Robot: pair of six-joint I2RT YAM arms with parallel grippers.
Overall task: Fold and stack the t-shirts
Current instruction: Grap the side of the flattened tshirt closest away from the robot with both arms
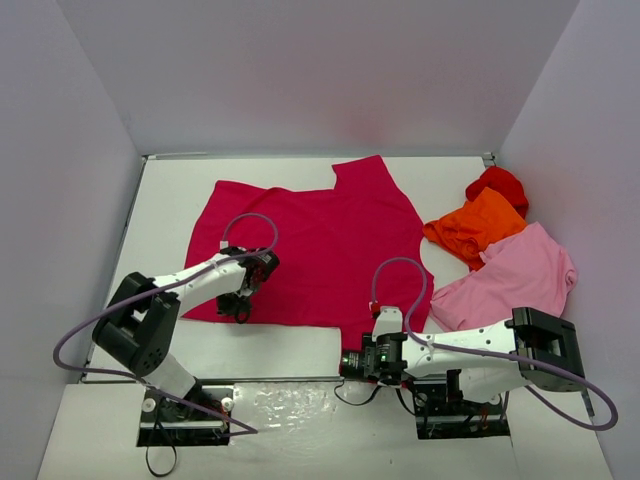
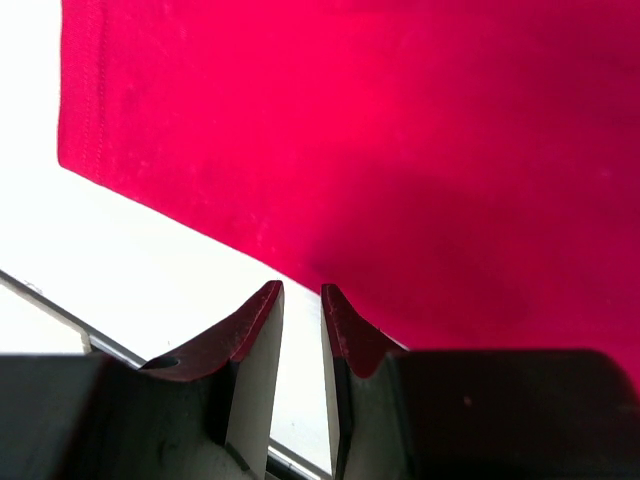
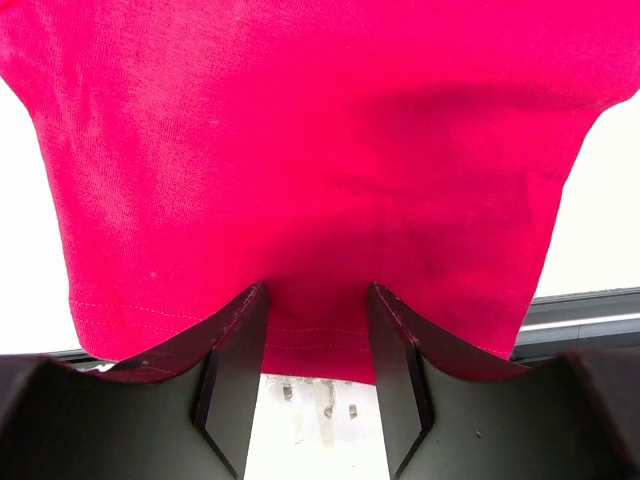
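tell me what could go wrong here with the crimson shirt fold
The left tool sits right at the hem of the crimson shirt, so it may catch too little cloth and slip. The right tool straddles only part of a hemmed edge, so a lift could come up uneven. The orange shirt lies close by and might get dragged.

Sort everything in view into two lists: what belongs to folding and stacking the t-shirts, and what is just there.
Belongs to the job:
crimson shirt, pink shirt, orange shirt, red shirt, left hand, right hand

Just there:
table, walls, purple cables
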